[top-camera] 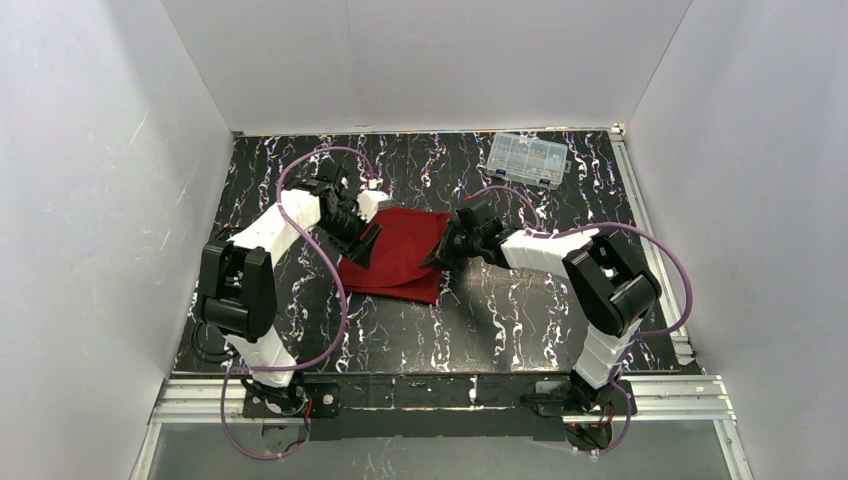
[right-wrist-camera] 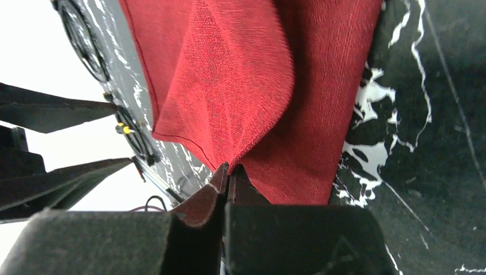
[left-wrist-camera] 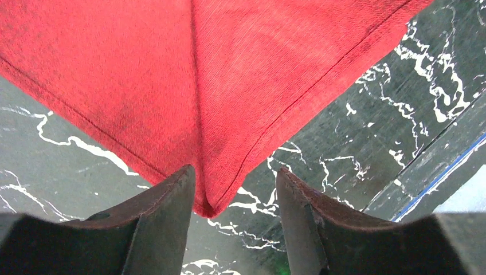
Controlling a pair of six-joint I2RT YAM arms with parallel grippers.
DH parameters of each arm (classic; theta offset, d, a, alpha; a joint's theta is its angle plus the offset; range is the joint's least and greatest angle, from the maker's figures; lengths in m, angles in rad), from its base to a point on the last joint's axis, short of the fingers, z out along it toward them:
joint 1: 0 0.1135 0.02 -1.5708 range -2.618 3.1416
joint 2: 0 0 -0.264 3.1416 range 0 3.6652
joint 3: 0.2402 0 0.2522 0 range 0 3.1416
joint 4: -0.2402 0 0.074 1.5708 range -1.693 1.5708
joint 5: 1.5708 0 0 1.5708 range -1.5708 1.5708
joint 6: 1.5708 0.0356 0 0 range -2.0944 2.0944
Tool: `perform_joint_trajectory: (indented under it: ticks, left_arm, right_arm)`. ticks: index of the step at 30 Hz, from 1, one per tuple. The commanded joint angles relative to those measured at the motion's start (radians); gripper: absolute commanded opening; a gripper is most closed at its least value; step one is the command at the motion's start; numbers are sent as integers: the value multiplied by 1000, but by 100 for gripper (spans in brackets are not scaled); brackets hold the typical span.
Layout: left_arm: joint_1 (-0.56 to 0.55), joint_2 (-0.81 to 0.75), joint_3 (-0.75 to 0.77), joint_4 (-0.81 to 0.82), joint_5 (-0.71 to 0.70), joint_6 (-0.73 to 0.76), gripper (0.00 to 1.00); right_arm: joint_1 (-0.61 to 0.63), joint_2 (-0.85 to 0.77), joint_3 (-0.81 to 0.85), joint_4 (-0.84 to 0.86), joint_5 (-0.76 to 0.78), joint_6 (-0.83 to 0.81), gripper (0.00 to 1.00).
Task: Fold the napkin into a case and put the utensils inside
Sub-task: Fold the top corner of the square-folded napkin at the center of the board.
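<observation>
napkin: the plain deep red square cloth napkin (top-camera: 398,252) lies partly folded near the middle of the black, white-veined marbled table (top-camera: 500,330), between my two claws. the layers do not line up along its near edge.

right claw (right-wrist-camera: 229,170): clenched on the napkin. the two dark fingers meet with no gap, and a flap of red cloth rises from them in a peak above the flat layer beneath. its stitched hem curves away from the pinch.

left claw (left-wrist-camera: 235,186): released. one hemmed corner of the napkin points into the gap between the fingers (left-wrist-camera: 166,209), and marbled table shows on both sides of the tip (i cannot tell whether the cloth brushes the left finger). a crease runs up the cloth from that corner.

surroundings: a clear plastic compartment box (top-camera: 528,158) sits at the far right of the table, well apart from the napkin. plain white walls enclose the table.
</observation>
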Motion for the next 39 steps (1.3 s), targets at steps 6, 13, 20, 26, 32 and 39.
perform_joint_trajectory:
  ticks: [6, 13, 20, 26, 32, 39]
  left_arm:
    - [36, -87, -82, -75, 25, 100, 50]
    - [40, -110, -113, -87, 40, 123, 47]
    - [40, -99, -132, -62, 12, 133, 45]
    - [44, -88, -198, 6, -54, 158, 43]
    - [48, -92, -220, 57, -87, 153, 40]
    - [48, -84, -226, 91, -116, 150, 39]
  right_arm:
    - [74, -119, -61, -99, 188, 59, 1]
    - [93, -126, -97, -93, 212, 69, 1]
    - [100, -105, -109, -57, 203, 62, 1]
    - [125, -86, -89, -69, 217, 61, 2]
    - [140, -106, -107, -114, 253, 61, 9]
    - [139, -113, -111, -132, 260, 34, 34]
